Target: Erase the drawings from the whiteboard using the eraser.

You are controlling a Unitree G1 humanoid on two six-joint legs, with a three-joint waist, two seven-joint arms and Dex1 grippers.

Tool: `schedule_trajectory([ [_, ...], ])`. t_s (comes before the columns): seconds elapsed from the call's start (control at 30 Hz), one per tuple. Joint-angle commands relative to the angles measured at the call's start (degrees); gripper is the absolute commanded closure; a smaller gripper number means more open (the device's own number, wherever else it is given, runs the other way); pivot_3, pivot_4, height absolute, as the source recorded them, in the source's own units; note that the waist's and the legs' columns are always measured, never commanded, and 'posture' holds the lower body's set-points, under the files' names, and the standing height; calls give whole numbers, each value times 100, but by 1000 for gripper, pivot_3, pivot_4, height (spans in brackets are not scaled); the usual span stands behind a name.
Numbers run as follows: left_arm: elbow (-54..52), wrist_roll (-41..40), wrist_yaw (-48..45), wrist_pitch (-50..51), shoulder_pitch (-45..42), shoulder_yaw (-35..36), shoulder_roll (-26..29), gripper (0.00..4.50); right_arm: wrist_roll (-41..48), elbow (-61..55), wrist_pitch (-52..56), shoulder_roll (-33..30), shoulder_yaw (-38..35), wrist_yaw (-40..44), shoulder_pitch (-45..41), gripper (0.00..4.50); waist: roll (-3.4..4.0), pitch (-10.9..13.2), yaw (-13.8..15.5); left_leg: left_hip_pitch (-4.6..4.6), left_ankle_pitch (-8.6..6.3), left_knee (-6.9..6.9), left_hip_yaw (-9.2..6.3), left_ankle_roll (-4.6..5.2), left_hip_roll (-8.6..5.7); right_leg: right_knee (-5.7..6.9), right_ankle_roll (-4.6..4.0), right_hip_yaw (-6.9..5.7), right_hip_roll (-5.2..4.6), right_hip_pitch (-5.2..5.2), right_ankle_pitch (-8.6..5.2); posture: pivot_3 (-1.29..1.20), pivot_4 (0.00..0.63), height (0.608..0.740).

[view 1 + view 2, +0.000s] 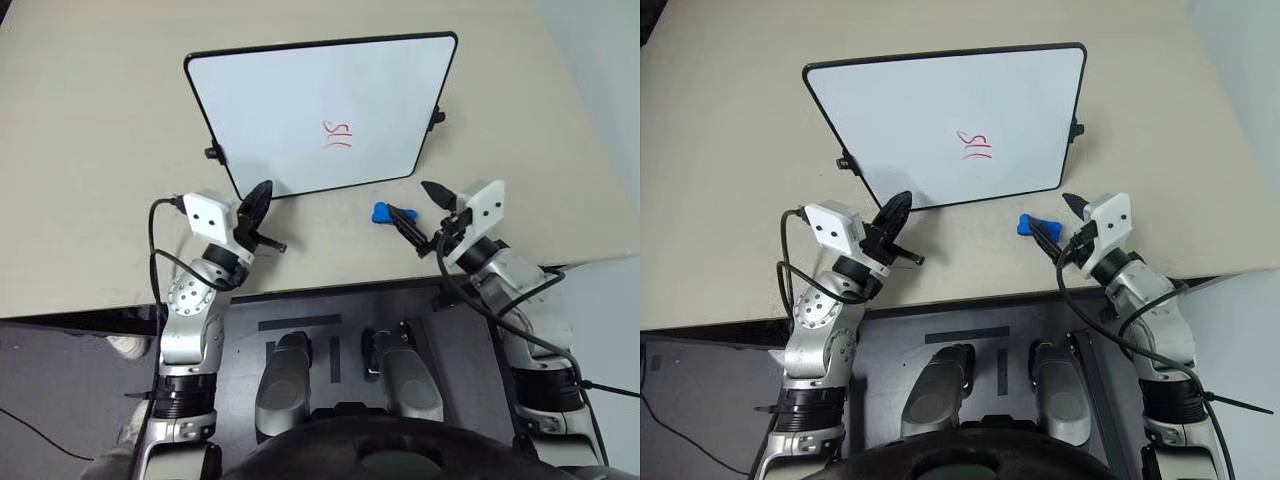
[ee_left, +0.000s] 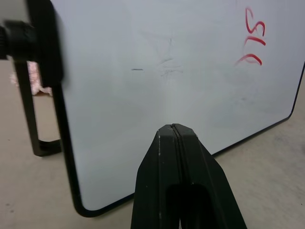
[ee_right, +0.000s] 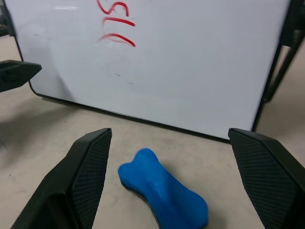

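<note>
The right gripper (image 3: 167, 186) stood wide open and empty above the eraser (image 3: 162, 188), which lay on the table (image 1: 90, 150) just before the whiteboard (image 1: 320, 110); an off-centre closure risked knocking it away.

From my seat the bench (image 1: 90, 150) had plenty of bare room left of the whiteboard (image 1: 300, 100) and in front of it. The board stood propped up, walling off anything behind. The eraser (image 3: 162, 193) lay below the right gripper (image 3: 167, 186)'s wide-spread jaws, nothing crowding it. The left gripper (image 1: 262, 218), jaws pressed together, sat just beside the board's near corner.
</note>
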Motion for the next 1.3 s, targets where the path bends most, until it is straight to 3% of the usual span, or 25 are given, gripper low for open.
schedule_trajectory([
  [0.03,-250,-43,-18,18,-85,38,54,4500,6,-131,-124,4,32,62,-29,373,0,0,5,0,0,0,-1,0,0,0,-2,0,0,0,1,0,150,740],
  [0.17,-222,-40,-35,4,-97,-25,32,4500,-22,-260,-43,-63,79,80,27,373,0,0,4,0,0,0,-1,0,0,0,-5,0,0,0,3,0,150,740],
  [0.67,-241,172,255,-388,297,-16,-305,4500,135,-576,873,-1451,593,1329,-353,373,-2,-1,4,1,1,0,7,-1,-18,-1,53,-1,6,9,-32,0,150,740],
  [1.3,-143,297,369,-584,423,-239,-605,4500,-652,897,293,-1518,985,1729,-1017,373,-3,-1,24,3,6,2,1,5,-15,2,6,0,4,11,-3,0,150,740],
])
